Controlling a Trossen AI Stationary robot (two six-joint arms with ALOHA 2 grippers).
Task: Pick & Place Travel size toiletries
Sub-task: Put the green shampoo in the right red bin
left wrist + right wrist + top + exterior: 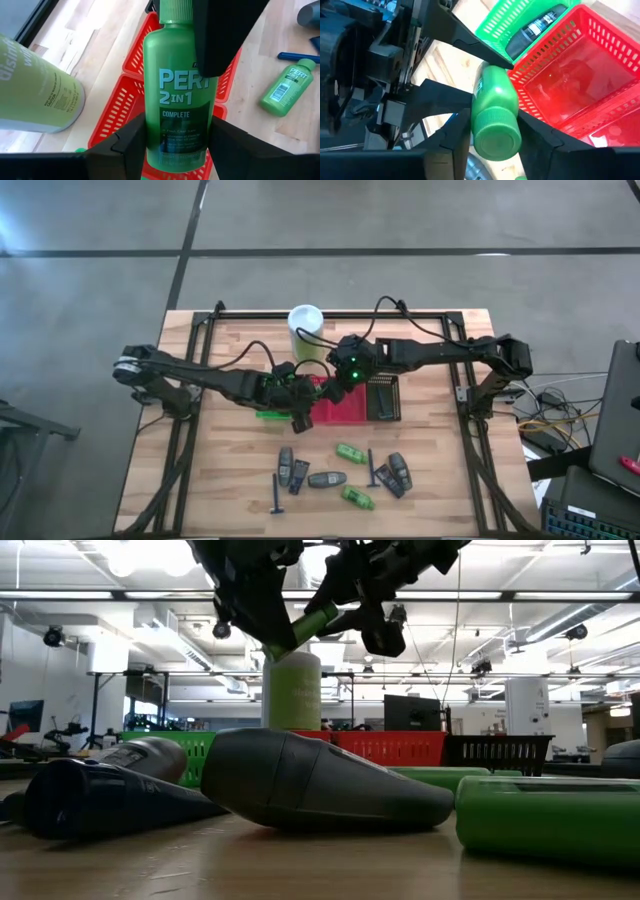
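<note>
A light wooden counter (230,480) framed by dark rails is seen standing on a grey floor; beyond it, in the low view, a large room with ceiling lights and ducts is shown.

A bright green bottle (177,95) is held in the air above the red basket (600,65), gripped at once by both arms. The jaws of the left gripper (175,145) are pinched on its lower body, and those of the right gripper (492,127) on its capped end. Its long axis is tilted, the cap raised toward the right arm.

In the green basket (505,22) a dark bottle (535,27) is seen lying; the red basket is empty. A black basket (385,397) is set just beside the red one. A tall white-and-green canister (305,330) stands behind them.

Nearer the front edge, grey bottles (325,479), green bottles (351,453), dark packets (299,475) and blue sticks (276,495) are scattered.
</note>
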